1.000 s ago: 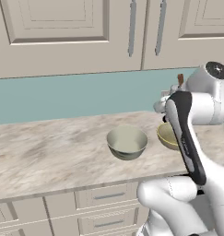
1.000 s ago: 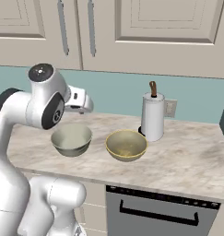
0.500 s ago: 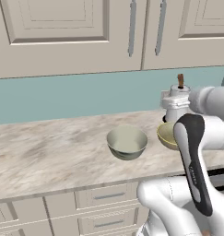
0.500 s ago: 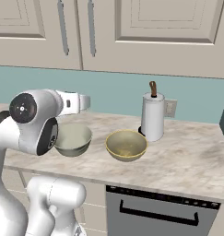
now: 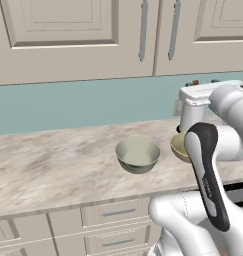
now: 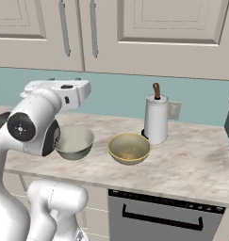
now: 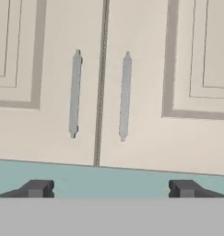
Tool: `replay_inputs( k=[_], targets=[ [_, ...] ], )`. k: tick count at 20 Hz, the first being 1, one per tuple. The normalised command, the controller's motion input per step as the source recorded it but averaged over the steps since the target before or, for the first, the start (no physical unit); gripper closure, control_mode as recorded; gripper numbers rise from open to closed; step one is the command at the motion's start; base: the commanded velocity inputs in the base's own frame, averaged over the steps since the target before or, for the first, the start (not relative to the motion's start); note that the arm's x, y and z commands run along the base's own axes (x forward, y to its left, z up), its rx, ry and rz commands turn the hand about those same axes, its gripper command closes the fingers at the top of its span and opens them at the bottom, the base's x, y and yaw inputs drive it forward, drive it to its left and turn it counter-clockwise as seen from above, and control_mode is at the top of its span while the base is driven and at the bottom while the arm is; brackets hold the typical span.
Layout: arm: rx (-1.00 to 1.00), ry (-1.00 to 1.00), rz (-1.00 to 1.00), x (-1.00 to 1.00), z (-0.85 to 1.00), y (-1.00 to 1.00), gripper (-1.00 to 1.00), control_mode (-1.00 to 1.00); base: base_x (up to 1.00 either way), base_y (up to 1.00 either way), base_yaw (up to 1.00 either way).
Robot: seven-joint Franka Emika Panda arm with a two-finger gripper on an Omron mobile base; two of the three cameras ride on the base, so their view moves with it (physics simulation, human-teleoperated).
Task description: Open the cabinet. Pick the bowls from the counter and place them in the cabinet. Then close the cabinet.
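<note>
The cabinet [image 7: 104, 92] on the wall is closed, its two grey handles [image 7: 75, 92] side by side. Below, on the tabletop [image 5: 53, 165], the pale bowl [image 5: 138, 154] and yellow bowl [image 6: 129, 148] stand near each other. The jaws are wide apart, holding nothing, facing the doors.

no readable text, no labels, brands, numbers or signs anywhere
</note>
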Motion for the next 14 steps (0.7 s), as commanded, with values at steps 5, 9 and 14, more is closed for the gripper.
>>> replay_inputs(
  k=[5,9,14],
  targets=[
    [0.03,-0.20,0.00,0.00,0.54,0.00,-1.00,-1.00,0.00,0.00,0.00],
    [0.03,-0.01,0.02,0.13,0.43,-0.01,-1.00,-1.00,0.00,0.00,0.00],
    [0.02,0.03,0.02,0.40,0.32,-0.08,-1.00,-1.00,0.00,0.00,0.00]
  ],
)
